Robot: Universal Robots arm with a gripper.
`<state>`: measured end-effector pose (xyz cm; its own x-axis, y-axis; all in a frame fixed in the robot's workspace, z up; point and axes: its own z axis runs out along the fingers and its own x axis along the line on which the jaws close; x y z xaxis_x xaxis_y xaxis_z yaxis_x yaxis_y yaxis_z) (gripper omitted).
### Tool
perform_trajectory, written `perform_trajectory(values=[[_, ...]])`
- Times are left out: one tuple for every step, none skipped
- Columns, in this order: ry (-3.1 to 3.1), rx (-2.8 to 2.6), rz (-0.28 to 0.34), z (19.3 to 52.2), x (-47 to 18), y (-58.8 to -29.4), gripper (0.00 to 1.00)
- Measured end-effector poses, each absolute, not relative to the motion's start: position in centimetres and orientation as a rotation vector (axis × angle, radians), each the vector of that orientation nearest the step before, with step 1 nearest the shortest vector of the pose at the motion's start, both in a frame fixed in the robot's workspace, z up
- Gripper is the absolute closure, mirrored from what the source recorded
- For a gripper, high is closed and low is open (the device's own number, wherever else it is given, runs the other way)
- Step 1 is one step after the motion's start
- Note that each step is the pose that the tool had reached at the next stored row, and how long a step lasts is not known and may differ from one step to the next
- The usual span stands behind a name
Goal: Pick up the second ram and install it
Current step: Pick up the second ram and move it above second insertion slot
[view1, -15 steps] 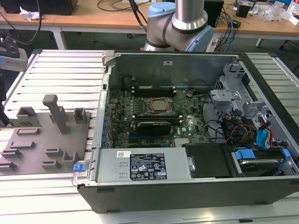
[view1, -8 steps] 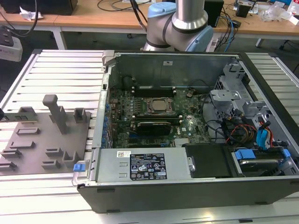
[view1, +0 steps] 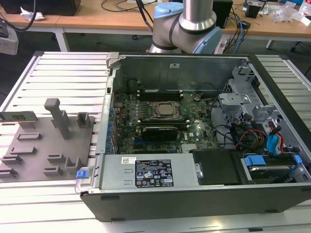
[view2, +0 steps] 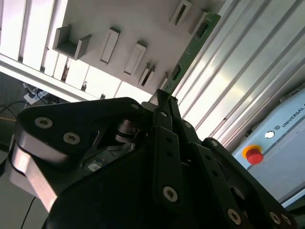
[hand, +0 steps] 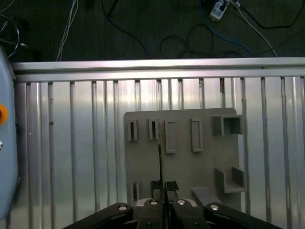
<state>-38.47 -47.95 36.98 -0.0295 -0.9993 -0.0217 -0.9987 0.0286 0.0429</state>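
My gripper point(hand: 161, 184) is shut on the second ram point(hand: 160, 160), a narrow green board that I see edge-on in the first wrist view. In the second wrist view the second ram point(view2: 190, 50) sticks out from my gripper point(view2: 163, 98) as a long green strip with dark chips. Below it lies the grey holder plate point(hand: 200, 167) with its slots and blocks. In the exterior view that holder plate point(view1: 43, 145) sits at the exterior view's left, beside the open computer case point(view1: 194, 199) with its green motherboard point(view1: 194, 128) and black slot rails point(view1: 158, 91).
The holder plate and the case rest on a ribbed aluminium table point(view1: 73, 77). A pale box with a red stop button point(view2: 253, 155) stands beside the table. Cables point(hand: 190, 33) lie on the dark floor past the table edge. The arm's base point(view1: 187, 29) rises behind the case.
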Motion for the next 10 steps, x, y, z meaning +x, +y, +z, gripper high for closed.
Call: perform_trajectory(values=[[-2.243, 2.178, -0.072, 37.4, -38.5, -48.0, 0.87], [-2.243, 2.178, -0.072, 37.7, -38.5, -48.0, 0.87], [-2.243, 2.178, -0.072, 37.9, -38.5, -48.0, 0.87], [-2.243, 2.178, -0.072, 38.1, -38.5, -48.0, 0.87], [-2.243, 2.178, -0.072, 38.2, -38.5, -48.0, 0.87], [-2.243, 2.178, -0.072, 38.4, -38.5, -47.9, 0.87], [-2.243, 2.178, -0.072, 38.6, -38.5, -47.9, 0.87], [-2.243, 2.178, -0.072, 38.9, -38.5, -47.9, 0.87], [-2.243, 2.178, -0.072, 39.1, -38.5, -47.9, 0.87], [-2.243, 2.178, -0.072, 39.2, -38.5, -47.9, 0.87]])
